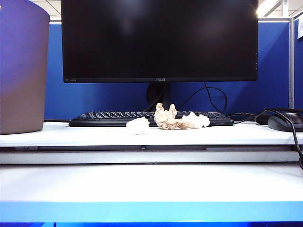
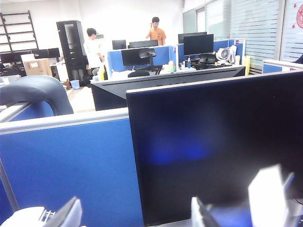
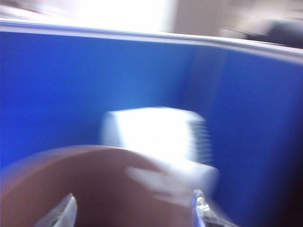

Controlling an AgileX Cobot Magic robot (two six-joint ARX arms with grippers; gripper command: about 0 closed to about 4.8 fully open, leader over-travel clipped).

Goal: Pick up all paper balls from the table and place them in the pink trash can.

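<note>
1. Three paper balls left on the table (image 1: pixel 71 135), all in front of the keyboard (image 1: pixel 109 118): white paper ball (image 1: pixel 138 126) on the left, tan paper ball (image 1: pixel 166 117) in the middle, second white paper ball (image 1: pixel 198 120) on the right, touching or overlapping the tan one.
2. Pink trash can (image 1: pixel 21 71) at far left of the exterior view, standing on the raised part of the table, well apart from the balls. Inside not visible there, so no count of balls already binned.
3. Right gripper (image 3: pixel 132 210): heavy motion blur in the right wrist view. Fingers apart, nothing visible between them. Pink trash can rim (image 3: pixel 71 156) directly below, blue partition (image 3: pixel 94 75) behind. White blurred block beyond the rim not identifiable. Reads as sitting at the drop-off with no load, but blur makes that a judgement.
4. Left gripper (image 2: pixel 132 213): raised, camera looking over the partition at the monitor (image 2: pixel 213 142) and the office beyond. Jaws wide, nothing between them. No ball near it.
5. Neither arm visible in the exterior view.
6. Mouse (image 1: pixel 285 123) at far right, not a target.
7. Remaining, by judgement: three picks and three drops. Touching tan/white pair likely the awkward one, risk of nudging the neighbour when closing on either.
</note>
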